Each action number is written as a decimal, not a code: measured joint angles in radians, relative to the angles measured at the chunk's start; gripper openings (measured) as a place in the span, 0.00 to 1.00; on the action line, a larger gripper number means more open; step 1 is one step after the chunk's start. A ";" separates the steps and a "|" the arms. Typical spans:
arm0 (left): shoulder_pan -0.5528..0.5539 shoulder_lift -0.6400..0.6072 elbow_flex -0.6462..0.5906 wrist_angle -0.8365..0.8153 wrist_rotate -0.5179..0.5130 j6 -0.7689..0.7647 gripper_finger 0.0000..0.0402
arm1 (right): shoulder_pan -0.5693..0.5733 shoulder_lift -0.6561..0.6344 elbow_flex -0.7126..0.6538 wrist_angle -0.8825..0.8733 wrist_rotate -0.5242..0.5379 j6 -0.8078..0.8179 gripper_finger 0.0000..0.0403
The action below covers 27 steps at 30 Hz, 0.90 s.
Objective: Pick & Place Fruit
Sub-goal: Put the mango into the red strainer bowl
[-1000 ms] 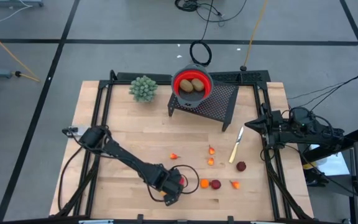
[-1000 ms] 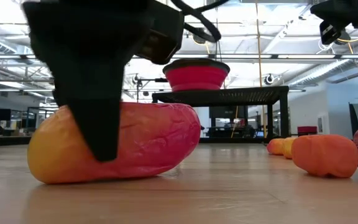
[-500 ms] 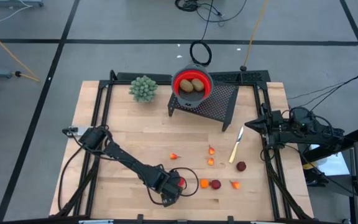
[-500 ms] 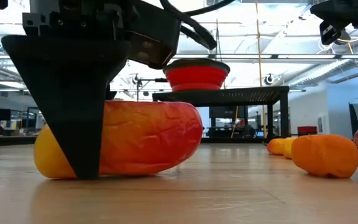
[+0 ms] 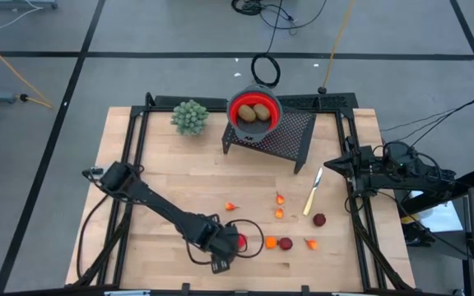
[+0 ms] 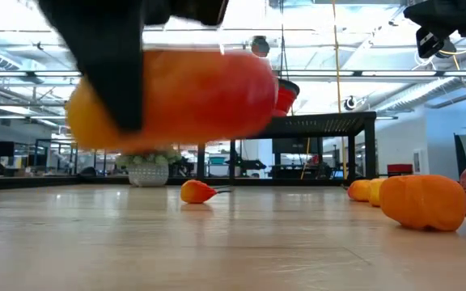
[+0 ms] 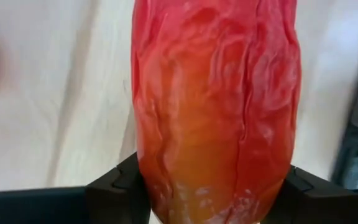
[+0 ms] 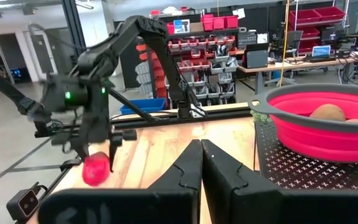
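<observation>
My left hand (image 5: 223, 249) clamped the long red-orange fruit (image 6: 172, 101) clear of the tabletop (image 6: 298, 242); I judged a level carry to the red bowl (image 5: 254, 111) ahead safest.

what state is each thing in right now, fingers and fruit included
left gripper: shut on the long red-orange fruit
long red-orange fruit: held, lifted clear of the table
right gripper: fingers shut, empty, waiting at the table's right edge
red bowl: upright on the black mesh stand, holding two olive-brown fruits
olive-brown fruits: lying in the bowl
small orange and red pieces: loose on the table
knife: lying flat on the table
</observation>
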 joint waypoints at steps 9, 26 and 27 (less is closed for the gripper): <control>0.001 -0.139 0.000 0.244 -0.205 0.186 0.47 | 0.000 0.000 0.000 0.000 0.000 0.000 0.00; 0.006 -0.266 0.001 0.872 -0.278 0.689 0.50 | 0.000 0.000 0.000 0.000 0.000 -0.003 0.00; 0.006 -0.266 0.001 0.909 -0.268 0.725 0.51 | 0.000 0.000 0.000 0.000 0.000 -0.003 0.00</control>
